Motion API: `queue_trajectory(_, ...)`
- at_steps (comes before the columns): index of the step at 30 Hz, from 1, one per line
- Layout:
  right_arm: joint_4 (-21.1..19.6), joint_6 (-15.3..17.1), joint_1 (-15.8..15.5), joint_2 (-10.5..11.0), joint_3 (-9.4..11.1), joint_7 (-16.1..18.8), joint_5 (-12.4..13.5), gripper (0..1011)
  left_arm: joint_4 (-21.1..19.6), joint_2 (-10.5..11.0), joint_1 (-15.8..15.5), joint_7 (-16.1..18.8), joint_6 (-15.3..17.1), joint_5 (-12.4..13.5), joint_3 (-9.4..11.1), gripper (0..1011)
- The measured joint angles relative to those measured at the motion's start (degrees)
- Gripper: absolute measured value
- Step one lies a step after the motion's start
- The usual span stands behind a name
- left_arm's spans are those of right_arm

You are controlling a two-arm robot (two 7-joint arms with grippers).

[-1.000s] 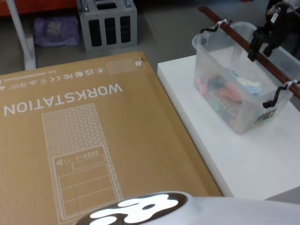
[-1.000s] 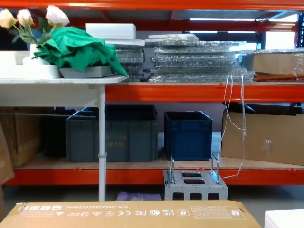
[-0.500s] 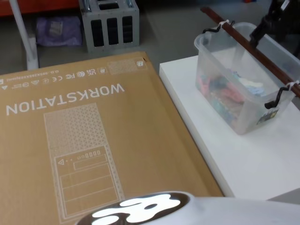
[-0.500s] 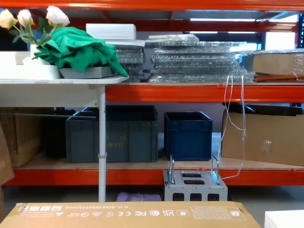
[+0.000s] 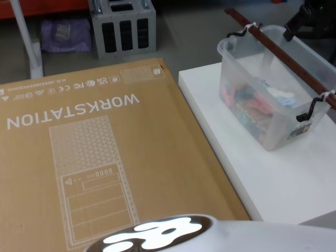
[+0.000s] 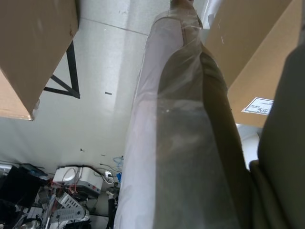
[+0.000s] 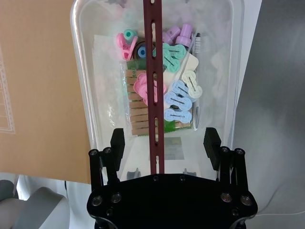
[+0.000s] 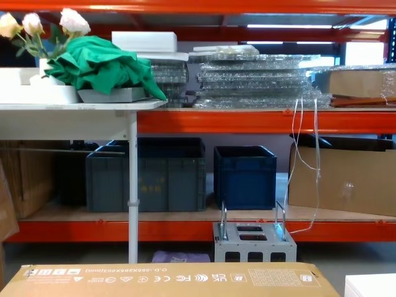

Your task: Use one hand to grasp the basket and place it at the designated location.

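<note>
White table (image 5: 294, 184), basket (image 5: 262, 123) holding clips (image 7: 178, 95)

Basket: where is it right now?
In the head view the basket sits on the white table at upper right, right of the cardboard box. The right gripper hangs open above its handle bar.

Ahead of you, far across the grey concrete floor (image 8: 346, 253), stands orange steel racking (image 8: 260, 119) holding dark blue plastic crates (image 8: 244, 176) and brown cardboard boxes (image 8: 346, 179). To your left a white table (image 8: 74, 111) carries a crumpled green cloth (image 8: 102, 65) and white artificial flowers (image 8: 37, 25). Near you lies a flat brown cardboard carton printed WORKSTATION (image 5: 94, 157), with a white tabletop (image 5: 273, 173) to its right.
</note>
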Motion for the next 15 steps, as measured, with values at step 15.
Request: queue_trajectory(15, -0.1, 0.0, -0.2, -0.1, 0.2, 0.4, -0.2, 1000, 0.0, 0.0, 0.0, 0.0, 0.0, 0.0, 0.0, 0)
